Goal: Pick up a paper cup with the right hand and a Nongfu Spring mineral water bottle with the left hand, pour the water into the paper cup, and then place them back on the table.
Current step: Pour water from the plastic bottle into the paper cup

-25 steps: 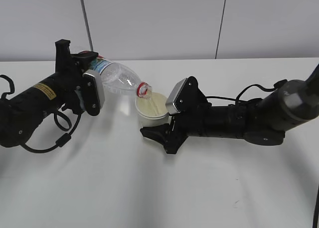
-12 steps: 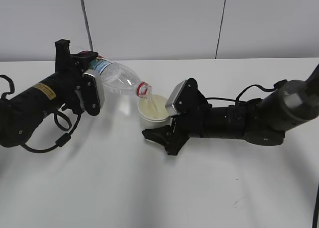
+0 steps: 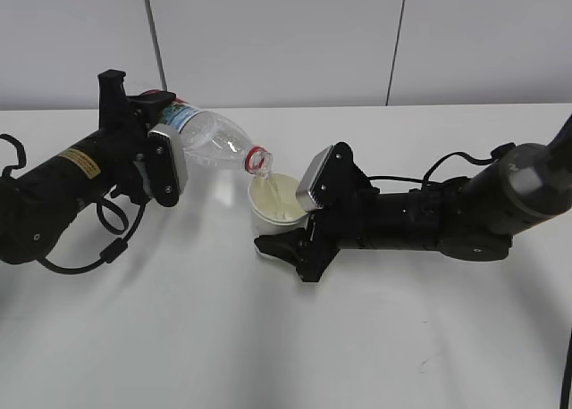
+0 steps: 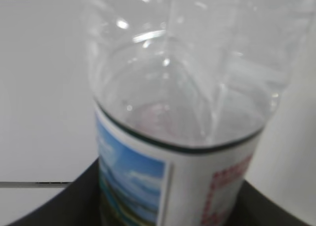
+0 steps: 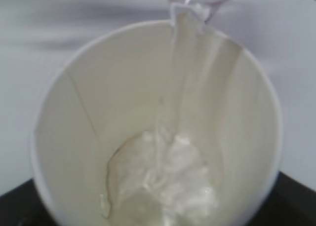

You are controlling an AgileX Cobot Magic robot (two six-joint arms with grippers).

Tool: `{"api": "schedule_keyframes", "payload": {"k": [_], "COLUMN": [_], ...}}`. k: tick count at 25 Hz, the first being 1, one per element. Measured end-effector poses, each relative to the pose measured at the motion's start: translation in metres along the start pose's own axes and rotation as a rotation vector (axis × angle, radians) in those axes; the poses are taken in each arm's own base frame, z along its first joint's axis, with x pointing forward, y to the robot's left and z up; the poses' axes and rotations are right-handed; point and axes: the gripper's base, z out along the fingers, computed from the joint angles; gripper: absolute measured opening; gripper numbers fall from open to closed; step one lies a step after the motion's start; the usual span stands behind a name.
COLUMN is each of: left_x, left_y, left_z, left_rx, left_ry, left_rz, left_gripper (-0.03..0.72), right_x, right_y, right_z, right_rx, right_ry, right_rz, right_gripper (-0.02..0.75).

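The left hand (image 3: 156, 163) is clamped around the labelled body of the Nongfu Spring mineral water bottle (image 3: 207, 141), tipped so its open mouth sits just over the rim of the paper cup (image 3: 275, 204), which the right hand (image 3: 299, 239) grips just ahead of its silver plate. Water streams down the cup's far wall and pools at the bottom. Pouring well likely means holding the cup level and the bottle mouth inside the rim, tilting gently.

White table (image 3: 268, 338), plain flat top, runs back to a pale panelled wall (image 3: 286, 34). Small dark scuff mark (image 3: 422, 365) near front right. Nothing lies loose on the surface; arm shadows fall across the left and middle.
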Motion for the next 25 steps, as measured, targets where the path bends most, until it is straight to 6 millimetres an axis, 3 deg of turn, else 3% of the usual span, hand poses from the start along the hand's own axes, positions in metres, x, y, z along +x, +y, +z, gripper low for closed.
{"api": "schedule_keyframes", "payload": {"k": [10, 25], "left_x": [0.0, -0.0002], "left_y": [0.0001, 0.0018], "left_z": [0.0, 0.0], "left_rx": [-0.001, -0.016], "left_ry": [0.0, -0.001], "left_rz": [0.0, 0.041], "left_gripper": [0.352, 0.352], "right_x": [0.0002, 0.0004], "right_y": [0.0004, 0.0003], "right_z": [0.0, 0.0], "right_rx": [-0.004, -0.003], "right_ry": [0.002, 0.004], "right_rz": [-0.002, -0.001], "right_gripper": [0.441, 0.431]}}
